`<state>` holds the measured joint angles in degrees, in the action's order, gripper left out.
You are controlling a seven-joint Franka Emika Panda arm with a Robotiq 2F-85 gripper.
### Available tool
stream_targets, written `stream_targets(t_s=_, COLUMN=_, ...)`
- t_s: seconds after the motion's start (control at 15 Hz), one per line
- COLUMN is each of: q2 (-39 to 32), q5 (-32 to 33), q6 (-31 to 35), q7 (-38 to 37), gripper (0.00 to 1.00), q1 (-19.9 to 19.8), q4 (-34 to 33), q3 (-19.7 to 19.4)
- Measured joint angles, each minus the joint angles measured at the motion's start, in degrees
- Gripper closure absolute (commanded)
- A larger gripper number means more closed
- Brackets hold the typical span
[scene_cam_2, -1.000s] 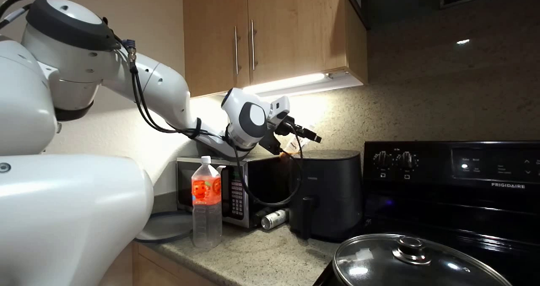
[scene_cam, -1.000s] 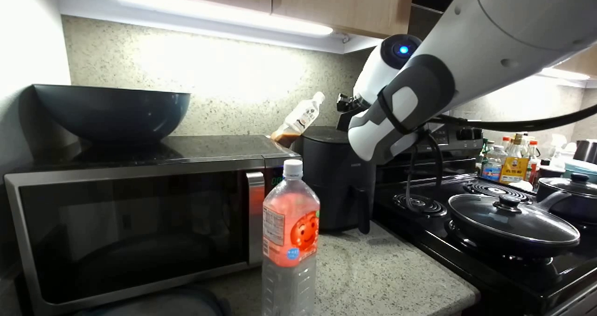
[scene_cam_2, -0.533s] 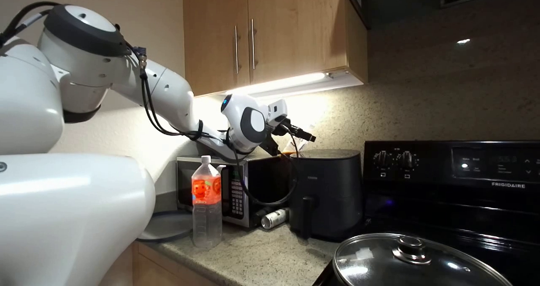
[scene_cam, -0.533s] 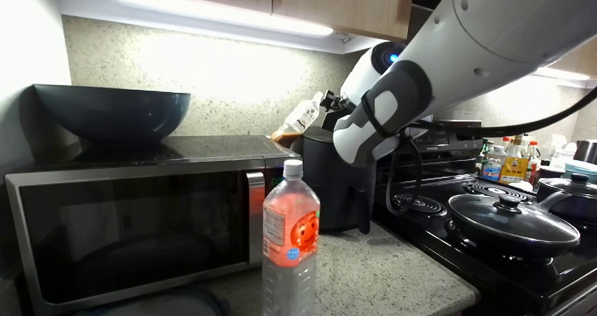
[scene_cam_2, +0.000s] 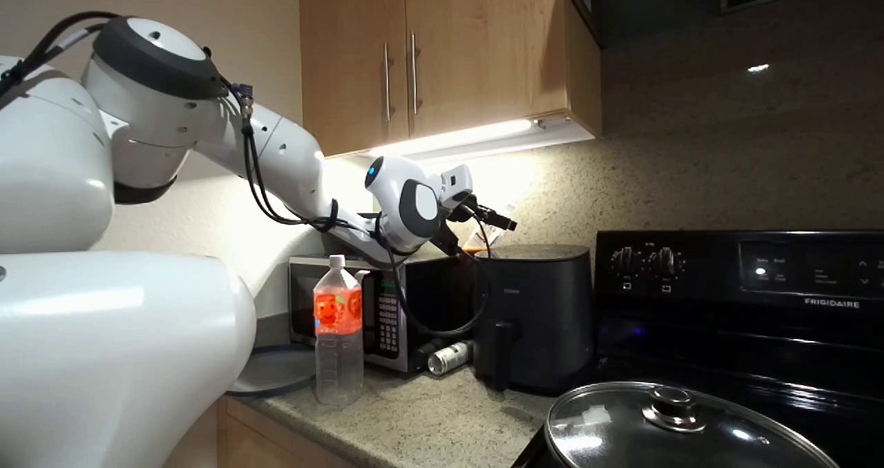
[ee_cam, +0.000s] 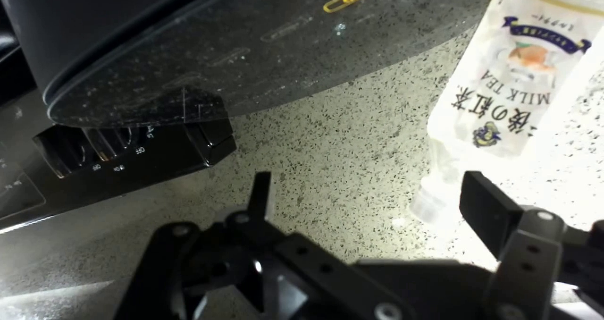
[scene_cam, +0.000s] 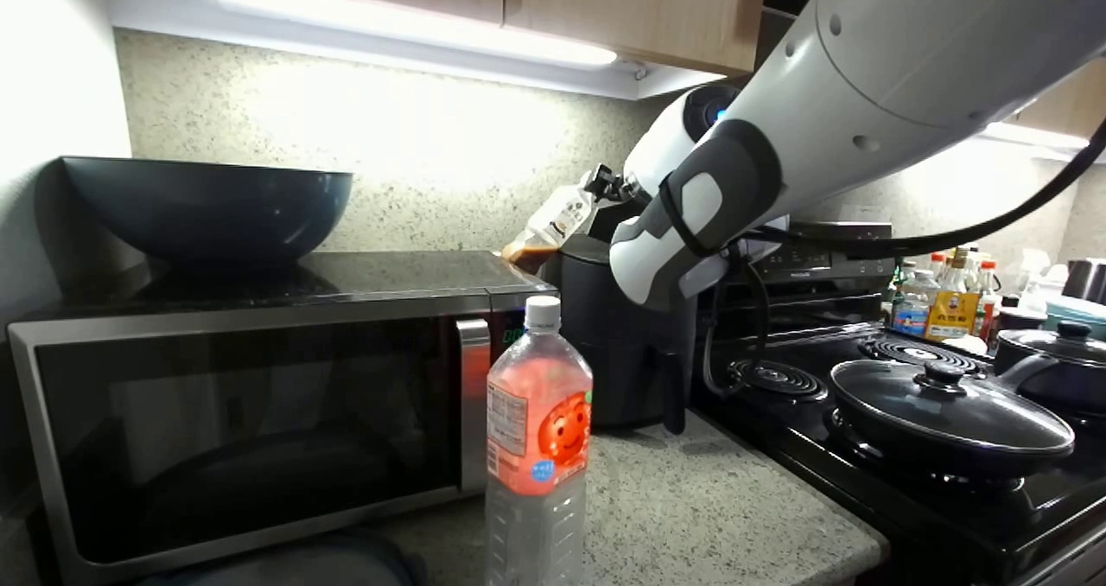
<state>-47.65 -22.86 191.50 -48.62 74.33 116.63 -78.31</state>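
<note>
Bowl (scene_cam: 207, 210): dark, resting on the microwave (scene_cam: 251, 430).
Orange-label bottle (scene_cam: 540, 430): upright on the counter (scene_cam: 683, 500), in front of the microwave.
Milk tea bottle (scene_cam: 562, 214): tilted, cap (ee_cam: 427, 204) uppermost, brown liquid (scene_cam: 529, 257) low inside, near the microwave's rear right corner.
Jaws: spread wide at its cap end; whether they touch it, I cannot tell.
Air fryer (scene_cam: 635, 344): black, just right of the microwave.
Stove (scene_cam: 778, 419): bears a lidded pan (scene_cam: 950, 409).

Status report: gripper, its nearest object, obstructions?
Black two-finger gripper open, nothing held. Clear plastic bottle with white MILK TEA label tilted, ungripped, white cap near gripper. Black rounded air fryer close beside bottle, possible obstruction.
</note>
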Motion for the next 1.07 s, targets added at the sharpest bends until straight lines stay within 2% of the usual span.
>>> stream_targets(t_s=0.4, q2=-0.08, q5=-1.24, q6=-0.05, q7=0.03, gripper=0.0, q1=0.0, q4=-0.26, q3=0.31)
stream_targets(t_s=0.67, q2=-1.1, q5=-4.93, q6=-0.06, q7=0.03, gripper=0.0, q1=-0.11, q4=-4.88, q3=1.21)
stream_targets(t_s=0.87, q2=-2.26, q5=-5.0, q6=-0.14, q7=-0.04, gripper=0.0, q1=-0.67, q4=-8.9, q3=1.18)
stream_targets(t_s=1.07, q2=-3.04, q5=-5.0, q6=-0.15, q7=-0.04, gripper=0.0, q1=-1.3, q4=-9.87, q3=1.18)
